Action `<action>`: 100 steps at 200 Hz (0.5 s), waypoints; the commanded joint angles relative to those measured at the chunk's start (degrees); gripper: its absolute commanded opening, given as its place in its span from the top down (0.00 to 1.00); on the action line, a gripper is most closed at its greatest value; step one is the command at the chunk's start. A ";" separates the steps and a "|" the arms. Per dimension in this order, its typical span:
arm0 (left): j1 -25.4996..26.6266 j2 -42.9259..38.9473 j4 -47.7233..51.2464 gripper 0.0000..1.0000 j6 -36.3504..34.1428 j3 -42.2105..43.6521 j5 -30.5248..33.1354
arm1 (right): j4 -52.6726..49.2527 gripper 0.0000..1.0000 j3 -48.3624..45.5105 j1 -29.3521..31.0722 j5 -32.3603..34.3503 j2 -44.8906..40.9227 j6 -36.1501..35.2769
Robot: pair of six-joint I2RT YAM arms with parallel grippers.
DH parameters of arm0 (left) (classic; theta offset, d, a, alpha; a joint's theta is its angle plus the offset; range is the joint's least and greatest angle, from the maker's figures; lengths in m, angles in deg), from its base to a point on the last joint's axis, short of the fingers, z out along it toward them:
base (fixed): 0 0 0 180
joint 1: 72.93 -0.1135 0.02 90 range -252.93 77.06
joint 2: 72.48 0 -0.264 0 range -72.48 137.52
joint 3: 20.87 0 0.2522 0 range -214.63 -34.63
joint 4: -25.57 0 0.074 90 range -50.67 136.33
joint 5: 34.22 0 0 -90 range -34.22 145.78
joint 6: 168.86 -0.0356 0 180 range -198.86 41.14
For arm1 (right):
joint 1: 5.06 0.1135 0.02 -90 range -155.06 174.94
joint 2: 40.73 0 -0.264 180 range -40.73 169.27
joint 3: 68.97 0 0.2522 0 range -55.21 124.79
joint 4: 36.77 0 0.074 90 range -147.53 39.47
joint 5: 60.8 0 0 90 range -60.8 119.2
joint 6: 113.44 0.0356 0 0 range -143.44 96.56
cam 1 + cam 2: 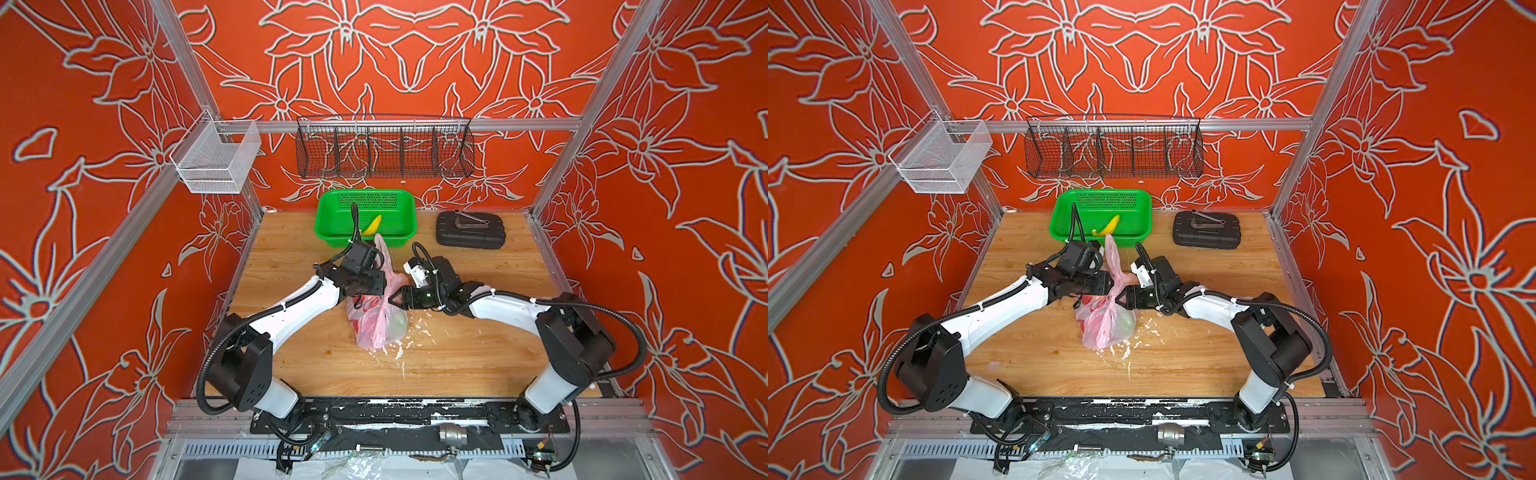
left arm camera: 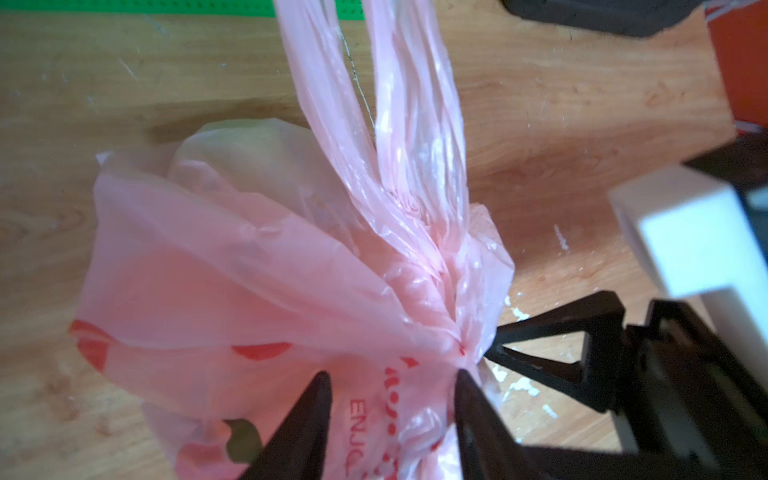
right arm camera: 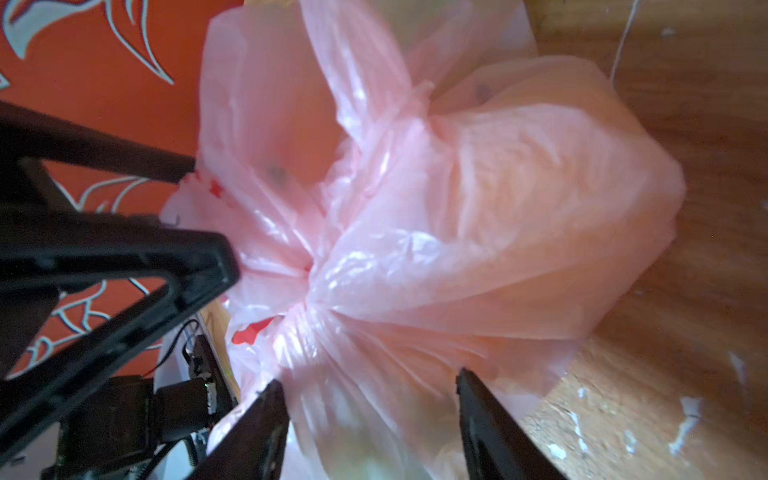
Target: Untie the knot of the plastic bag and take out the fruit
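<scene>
Knot [image 2: 451, 336] of twisted pink handle loops, tied shut, atop thin translucent pink plastic bag [image 1: 376, 328] lying just in front of green perforated plastic basket [image 1: 328, 232]; fruit [image 1: 398, 325] inside, dim green through film; left gripper [image 2: 390, 376] and right gripper [image 3: 368, 377] part-spread, straddling film beside knot, not yet pinching; untying step; next, probably: close, pull apart gently.
</scene>
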 commanded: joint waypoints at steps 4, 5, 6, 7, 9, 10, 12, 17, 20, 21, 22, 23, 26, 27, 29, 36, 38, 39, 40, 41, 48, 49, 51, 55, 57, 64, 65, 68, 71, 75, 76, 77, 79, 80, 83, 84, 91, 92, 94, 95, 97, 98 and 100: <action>0.26 1.22 -0.19 0.67 0.98 0.04 -0.56 | 3.12 0.51 0.98 0.36 -0.41 1.01 1.85; 0.30 1.21 -0.23 0.67 1.07 0.09 -0.58 | 3.13 0.52 0.97 0.35 -0.40 1.03 1.87; 0.28 1.20 -0.26 0.68 1.12 0.07 -0.59 | 3.17 0.53 0.92 0.35 -0.39 1.04 1.88; 0.27 1.24 -0.27 0.68 1.14 0.10 -0.59 | 3.20 0.53 0.89 0.34 -0.39 1.04 1.89; 0.26 1.20 -0.34 0.69 1.20 0.13 -0.71 | 3.26 0.55 0.87 0.34 -0.34 1.02 1.89; 0.26 1.20 -0.35 0.69 1.18 0.17 -0.74 | 3.28 0.56 0.87 0.34 -0.32 0.99 1.89; 0.25 1.22 -0.41 0.71 1.23 0.21 -0.81 | 3.30 0.56 0.82 0.39 -0.30 0.99 1.85; 0.26 1.20 -0.52 0.73 1.30 0.22 -0.98 | 3.39 0.60 0.80 0.35 -0.23 0.91 1.85; 0.23 1.24 -0.54 0.75 1.32 0.24 -1.03 | 3.47 0.63 0.67 0.34 -0.29 0.87 1.94; 0.29 1.22 -0.54 0.75 1.37 0.23 -1.03 | 3.52 0.63 0.64 0.39 -0.29 0.87 1.92; 0.31 1.20 -0.54 0.76 1.40 0.23 -1.08 | 3.55 0.64 0.62 0.36 -0.30 0.87 1.90; 0.28 1.24 -0.54 0.76 1.41 0.23 -1.10 | 3.60 0.64 0.57 0.35 -0.30 0.83 1.90; 0.28 1.13 -0.61 0.78 1.42 0.30 -1.12 | 3.78 0.67 0.52 0.34 -0.36 0.79 1.97; 0.27 1.16 -0.62 0.78 1.38 0.31 -1.08 | 3.85 0.68 0.47 0.34 -0.37 0.74 2.02; 0.26 1.12 -0.56 0.79 1.39 0.31 -1.11 | 3.95 0.69 0.39 0.39 -0.38 0.75 2.10; 0.25 1.04 -0.54 0.82 1.36 0.31 -1.11 | 4.32 0.75 0.18 0.37 -0.42 0.54 2.25; 0.25 0.98 -0.48 0.83 1.41 0.31 -1.12 | 4.42 0.78 0.10 0.35 -0.44 0.52 2.27; 0.25 0.95 -0.42 0.84 1.37 0.31 -1.08 | 4.48 0.79 0.13 0.35 -0.46 0.52 2.30; 0.25 0.94 -0.44 0.84 1.40 0.31 -1.01 | 4.51 0.80 0.06 0.34 -0.46 0.47 2.32; 0.25 0.98 -0.45 0.84 1.41 0.31 -0.98 | 4.57 0.81 0.02 0.34 -0.47 0.45 2.37; 0.25 0.72 -0.37 0.88 1.36 0.46 -0.74 | 4.71 0.89 -0.14 0.36 -0.55 0.37 2.44; 0.25 0.65 -0.37 0.88 1.39 0.47 -0.71 | 4.71 0.90 -0.17 0.35 -0.51 0.35 2.47; 0.30 0.60 -0.37 0.89 1.37 0.53 -0.65 | 4.72 0.92 -0.18 0.39 -0.53 0.37 2.50; 0.30 0.38 -0.37 0.91 1.30 0.64 -0.48 | 4.72 0.97 -0.19 0.34 -0.56 0.27 2.44; 0.26 0.24 -0.41 0.93 1.26 0.68 -0.46 | 4.61 0.99 -0.14 0.34 -0.56 0.26 2.42; 0.27 -0.22 -0.53 1.00 1.31 1.07 -0.16 | 4.25 1.00 -0.19 0.34 -0.45 0.22 2.28; 0.30 -0.31 -0.58 1.00 1.32 1.13 -0.16 | 4.18 1.00 -0.19 0.34 -0.42 0.19 2.26; 0.27 -0.47 -0.69 1.00 1.28 1.31 -0.01 | 4.03 1.00 -0.24 0.36 -0.30 0.15 2.21; 0.26 -0.73 -0.76 1.00 1.33 1.49 0.04 | 3.92 1.00 -0.39 0.36 0.01 -0.02 2.11; 0.24 -1.03 -0.87 1.00 1.27 1.73 0.25 | 3.76 1.00 -0.55 0.34 0.35 -0.24 2.15; 0.25 -1.06 -0.88 1.00 1.26 1.77 0.26 | 3.75 1.00 -0.59 0.34 0.42 -0.30 2.15; 0.25 -1.16 -0.89 1.00 1.25 1.83 0.27 | 3.71 1.00 -0.61 0.34 0.54 -0.37 2.15; 0.19 -1.35 -0.89 1.00 1.25 1.92 0.39 | 3.67 1.00 -0.80 0.34 0.77 -0.45 2.11; 0.18 -1.40 -0.89 1.00 1.25 1.99 0.47 | 3.67 1.00 -0.85 0.34 0.85 -0.54 2.09; 0.17 -1.65 -0.89 1.00 1.21 2.17 0.61 | 3.66 1.00 -1.07 0.34 1.23 -0.76 2.07; 0.17 -1.72 -0.89 1.00 1.18 2.21 0.67 | 3.66 1.00 -1.16 0.34 1.35 -0.82 2.07; 0.16 -2.38 -0.74 1.00 1.02 2.49 1.12 | 3.60 1.00 -1.74 0.34 2.12 -1.50 1.97; 0.12 -2.44 -0.73 1.00 0.96 2.59 1.23 | 3.58 1.00 -1.84 0.34 2.27 -1.59 1.98; 0.09 -2.59 -0.65 1.00 0.94 2.59 1.38 | 3.58 1.00 -1.99 0.30 2.50 -1.77 1.91; 0.08 -2.72 -0.60 1.00 0.87 2.68 1.44 | 3.57 1.00 -2.10 0.28 2.55 -1.86 1.90; 0.08 -2.84 -0.56 1.00 0.85 2.73 1.61 | 3.57 1.00 -2.25 0.26 2.94 -2.08 1.83; 0.12 -2.93 -0.50 1.00 0.83 2.75 1.69 | 3.53 1.00 -2.40 0.26 3.12 -2.19 1.77; 0.09 -3.07 -0.42 1.00 0.73 2.83 1.93 | 3.50 1.00 -2.63 0.25 3.41 -2.38 1.71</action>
